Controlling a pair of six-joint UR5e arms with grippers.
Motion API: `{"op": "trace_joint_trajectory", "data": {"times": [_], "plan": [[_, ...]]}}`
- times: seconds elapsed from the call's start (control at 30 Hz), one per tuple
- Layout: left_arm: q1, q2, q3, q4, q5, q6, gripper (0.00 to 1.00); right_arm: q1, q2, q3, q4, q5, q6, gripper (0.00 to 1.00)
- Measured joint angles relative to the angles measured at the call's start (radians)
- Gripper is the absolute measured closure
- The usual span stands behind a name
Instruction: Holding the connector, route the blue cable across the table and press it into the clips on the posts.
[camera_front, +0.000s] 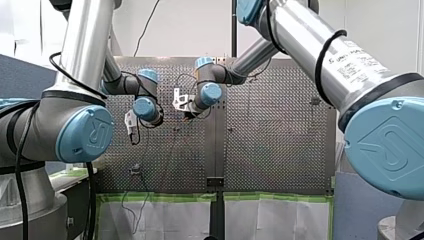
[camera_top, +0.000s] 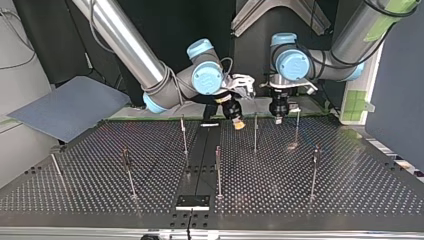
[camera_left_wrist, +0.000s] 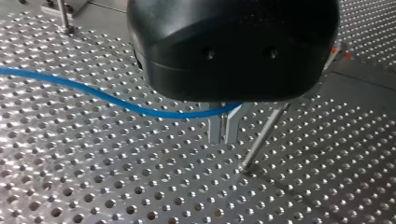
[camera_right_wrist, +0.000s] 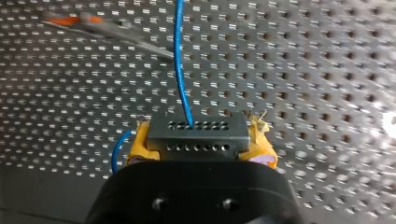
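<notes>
In the right wrist view my right gripper (camera_right_wrist: 198, 140) has its yellow pads (camera_right_wrist: 140, 147) shut on a dark rectangular connector (camera_right_wrist: 197, 134). The blue cable (camera_right_wrist: 180, 60) runs from the connector straight ahead over the perforated table. In the left wrist view my left gripper (camera_left_wrist: 224, 129) has its metal fingers (camera_left_wrist: 232, 126) shut, and the blue cable (camera_left_wrist: 93, 92) curves in from the side and ends between them near their base. In the top view my right gripper (camera_top: 239, 123) and my left gripper (camera_top: 278, 118) hang side by side at the table's far edge.
Several thin upright posts stand on the perforated table (camera_top: 350, 190), among them post (camera_top: 255, 131), post (camera_top: 183, 134) and post (camera_top: 218, 170). A slanted post (camera_left_wrist: 264, 135) rises just beside my left gripper. A post with an orange clip (camera_right_wrist: 74, 21) lies ahead of the connector.
</notes>
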Motion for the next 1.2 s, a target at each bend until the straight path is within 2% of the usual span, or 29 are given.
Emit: {"op": "trace_joint_trajectory", "data": {"times": [0.17, 0.37, 0.57, 0.7, 0.87, 1.07, 1.2], "plan": [[-0.008, -0.008, -0.001, 0.001, 0.004, -0.002, 0.98, 0.000, 0.014, 0.006, -0.002, 0.002, -0.001, 1.00], [-0.019, -0.043, -0.001, 0.002, 0.002, 0.000, 0.98, -0.015, 0.017, 0.027, -0.014, 0.001, 0.002, 1.00], [-0.026, -0.077, -0.010, 0.030, -0.014, -0.016, 0.98, -0.030, 0.018, 0.033, -0.021, -0.007, 0.005, 1.00], [-0.027, -0.082, -0.012, 0.057, -0.006, -0.026, 0.98, -0.036, 0.019, 0.033, -0.024, -0.011, 0.007, 1.00], [-0.026, -0.083, -0.012, 0.068, 0.001, -0.029, 0.98, -0.038, 0.022, 0.037, -0.035, -0.013, 0.008, 1.00], [-0.028, -0.084, -0.013, 0.071, 0.002, -0.029, 0.98, -0.042, 0.047, 0.041, -0.045, -0.016, 0.009, 1.00], [-0.031, -0.112, -0.012, 0.076, 0.002, -0.025, 0.98, -0.045, 0.054, 0.040, -0.047, -0.017, 0.010, 1.00]]}}
